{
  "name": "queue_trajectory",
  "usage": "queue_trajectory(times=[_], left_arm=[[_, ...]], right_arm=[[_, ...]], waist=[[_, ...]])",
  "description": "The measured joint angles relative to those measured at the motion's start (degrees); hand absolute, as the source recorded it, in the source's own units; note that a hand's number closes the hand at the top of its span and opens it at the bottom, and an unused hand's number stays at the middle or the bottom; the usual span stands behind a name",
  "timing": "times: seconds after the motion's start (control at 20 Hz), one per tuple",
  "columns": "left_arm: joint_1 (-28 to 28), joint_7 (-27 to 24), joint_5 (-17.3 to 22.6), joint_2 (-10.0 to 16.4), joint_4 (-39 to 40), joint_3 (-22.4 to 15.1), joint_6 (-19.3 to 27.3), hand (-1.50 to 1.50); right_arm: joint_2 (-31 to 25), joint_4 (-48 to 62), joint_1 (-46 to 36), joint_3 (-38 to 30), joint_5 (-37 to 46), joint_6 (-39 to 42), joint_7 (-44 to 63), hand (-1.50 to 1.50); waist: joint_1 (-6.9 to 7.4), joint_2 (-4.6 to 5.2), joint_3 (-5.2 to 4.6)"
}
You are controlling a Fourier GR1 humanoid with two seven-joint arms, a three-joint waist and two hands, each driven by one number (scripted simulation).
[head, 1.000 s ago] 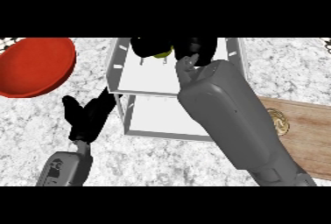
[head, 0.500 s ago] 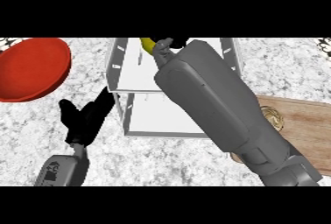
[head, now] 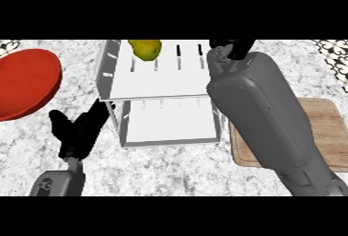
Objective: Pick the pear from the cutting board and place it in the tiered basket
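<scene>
**Pear in the top tier, my right hand off to its side**

Seen from my head, looking steeply down: the yellow-green pear (head: pixel 145 48) sits in the upper tier (head: pixel 163 83) of the white tiered basket (head: pixel 114 120), toward its far left corner, with the view's upper edge cutting off part of it. My right hand (head: pixel 231 47) is over the far right corner of the same tier. A stretch of slotted floor lies between the hand and the fruit, so the two are apart. Only a little of that hand shows past the end of my right forearm (head: pixel 265 115), and I cannot tell whether it is open or closed. The forearm slants up from the lower right and covers the basket's right side.

The lower tier (head: pixel 170 126) juts out toward me from under the upper one. The wooden cutting board (head: pixel 326 133) lies just right of the basket, its left part hidden under my arm.

My left hand (head: pixel 76 131) rests over the counter (head: pixel 170 170) just left of the basket, open, fingers straight and pointing up, holding nothing. My left forearm (head: pixel 58 184) comes in below it. A red plate (head: pixel 24 83) lies at the far left, well apart from the basket.
</scene>
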Motion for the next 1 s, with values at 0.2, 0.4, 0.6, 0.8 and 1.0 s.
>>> queue_trajectory(times=[0.2, 0.4, 0.6, 0.8, 1.0], left_arm=[[0.53, 0.36, 0.45, 0.34, -0.72, 0.99, 0.37, 0.00], [1.04, 1.33, 0.73, 0.83, -1.93, 1.54, 0.56, 0.00], [2.15, 0.92, 0.75, 0.44, -2.30, 1.82, 1.11, 0.00], [2.68, 0.30, 0.69, 0.41, -2.22, 1.86, 0.96, 0.00], [2.62, -0.18, 0.08, -0.14, -2.23, 1.27, 1.32, 0.00]], right_arm=[[-4.52, -14.53, 8.84, 1.04, -2.90, 5.60, 2.03, -1.50], [-10.50, -28.48, 17.99, 1.20, -8.72, 11.97, 2.79, -1.50], [-16.87, -42.79, 27.02, -0.67, -15.34, 17.05, 3.83, -1.50], [-23.27, -55.99, 37.20, -6.06, -23.22, 20.56, 4.00, -1.50], [-27.96, -63.41, 46.90, -14.54, -30.65, 23.11, 3.14, -1.50]], waist=[[-1.42, -0.34, 0.06], [-2.23, -0.47, 0.10], [-2.98, -0.54, 0.10], [-3.51, -0.39, 0.13], [-3.38, -0.20, 0.17]])
